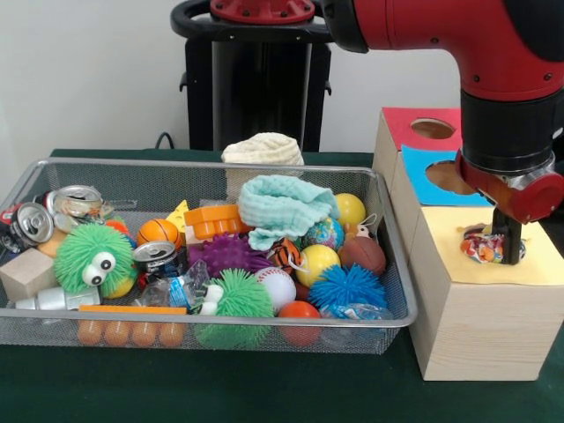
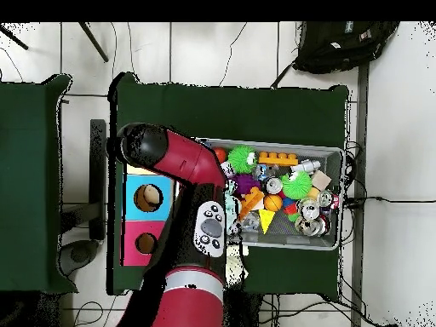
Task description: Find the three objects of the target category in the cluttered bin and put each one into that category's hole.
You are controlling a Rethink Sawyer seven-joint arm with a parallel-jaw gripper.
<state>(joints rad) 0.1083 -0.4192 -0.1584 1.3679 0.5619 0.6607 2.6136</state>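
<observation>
My gripper [image 1: 507, 251] hangs over the yellow-topped section [image 1: 546, 264] of the wooden box at the right. It looks shut on a crumpled colourful wrapper [image 1: 480, 245], which rests at the yellow surface and hides whatever hole is there. The wire bin [image 1: 211, 163] at the left holds similar scrap: crushed cans [image 1: 33, 222] [image 1: 157, 254] and a small plastic bottle [image 1: 53, 300]. In the overhead view the red arm [image 2: 183, 162] covers the gripper and the yellow section; the bin [image 2: 336, 155] lies to its right.
The box also has a blue panel with a hole [image 1: 449, 176] [image 2: 147, 197] and a red panel with a hole [image 1: 432, 129] [image 2: 146, 243]. Balls, spiky toys, cloths [image 1: 282, 207], a wooden block [image 1: 26, 273] and an orange brick [image 1: 216, 220] crowd the bin.
</observation>
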